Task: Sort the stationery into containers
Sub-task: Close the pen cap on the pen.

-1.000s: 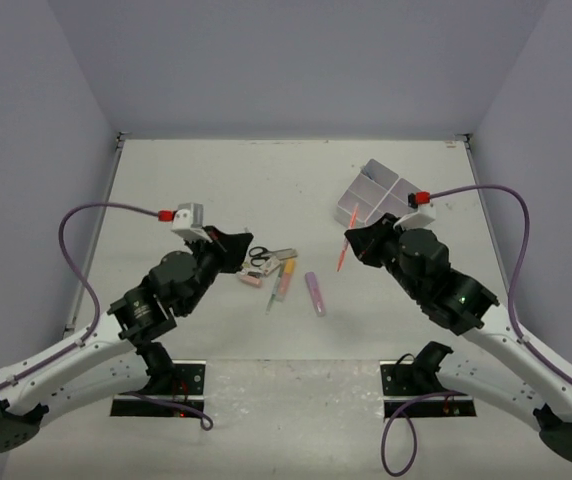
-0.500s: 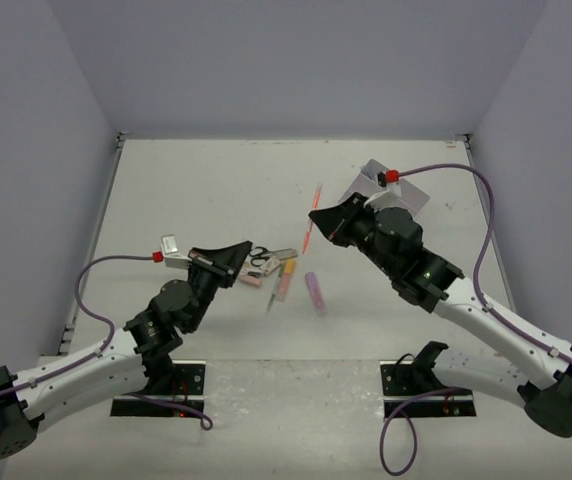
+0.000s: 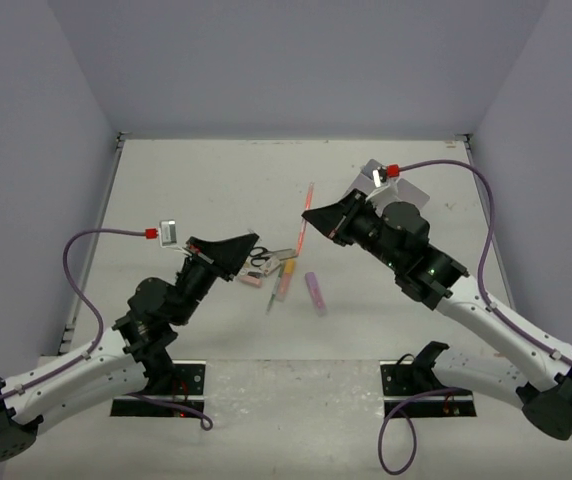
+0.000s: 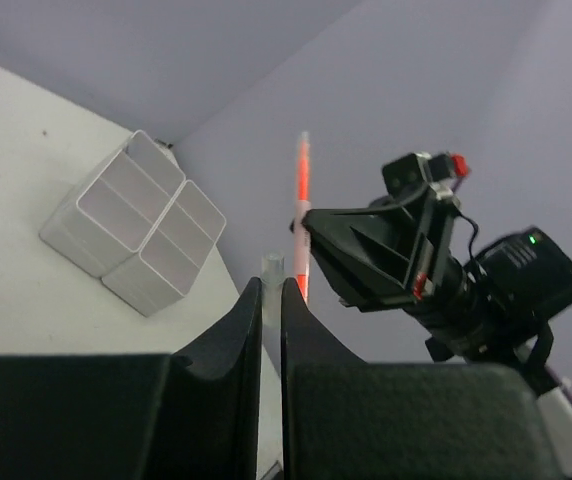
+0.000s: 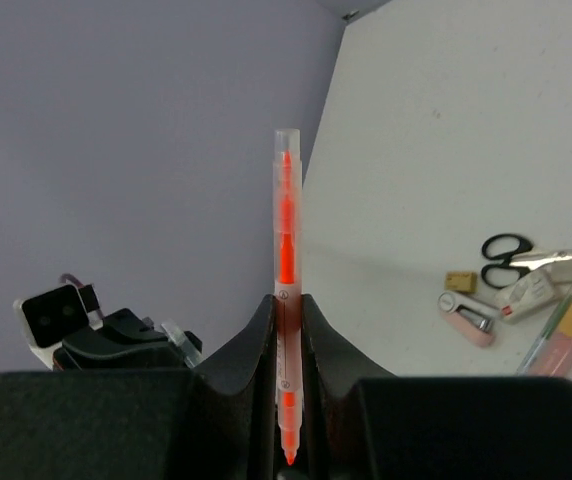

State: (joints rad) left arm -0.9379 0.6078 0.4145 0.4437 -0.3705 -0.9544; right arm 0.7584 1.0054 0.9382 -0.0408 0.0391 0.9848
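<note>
My right gripper [image 3: 313,216] is shut on an orange marker [image 3: 306,214] and holds it in the air above the table's middle. The wrist view shows the marker [image 5: 285,230] upright between the jaws, bare tip down. My left gripper [image 3: 253,241] is raised over the pile, facing the right gripper. It is shut on a small clear cap-like piece [image 4: 272,268], which also shows in the right wrist view [image 5: 181,341]. The white four-compartment box [image 4: 131,225] stands at the back right, mostly hidden behind the right arm in the top view [image 3: 413,193].
On the table between the arms lie black-handled scissors [image 3: 259,257], a pink stapler [image 3: 250,281], a pink-and-orange marker [image 3: 284,280], a thin grey pen [image 3: 272,297] and a purple marker [image 3: 314,293]. Walls enclose the table on three sides.
My right gripper has swung left, away from the box, carrying the orange marker. My left gripper has risen a little higher above the pile and tilted toward it.
</note>
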